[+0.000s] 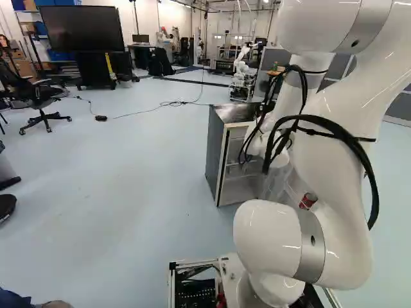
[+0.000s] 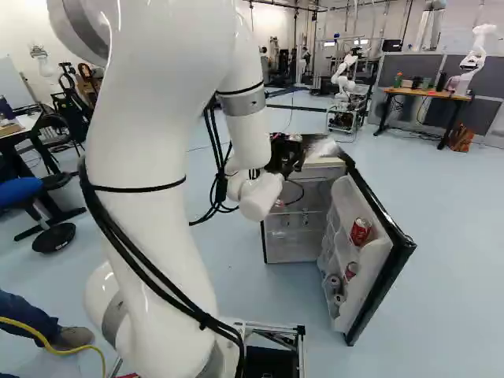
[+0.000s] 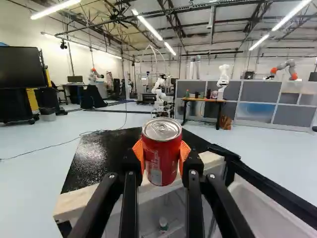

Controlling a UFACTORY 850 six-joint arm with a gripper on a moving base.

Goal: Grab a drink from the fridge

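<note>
**Red can in the grip, clear of the fridge's inside; carrying it away comes next**

The gripper (image 3: 161,154) is clamped on a red drink can (image 3: 161,166), an orange pad pressed to either side and the can's lid facing up. The can looks close to upright. It shows at the front edge of the fridge top (image 3: 104,157), outside the compartment; whether it is over that edge or just in front of it, I cannot tell.

Below, the fridge (image 2: 293,246) stands open, its shelves in sight. The door (image 2: 382,276) is swung wide, and its racks hold more drinks: one red can (image 2: 360,231) high up, another (image 2: 351,269) lower, and grey-ended cans (image 2: 338,299) beneath.

By my reading, the grab itself is done and the step in hand is taking the drink away. The next move calls for a steady grip and a little lift, then an easy draw back from the fridge, with the can kept level. The likeliest trouble is a knock against the top's front edge or the open door, which could twist the can between the pads.
</note>
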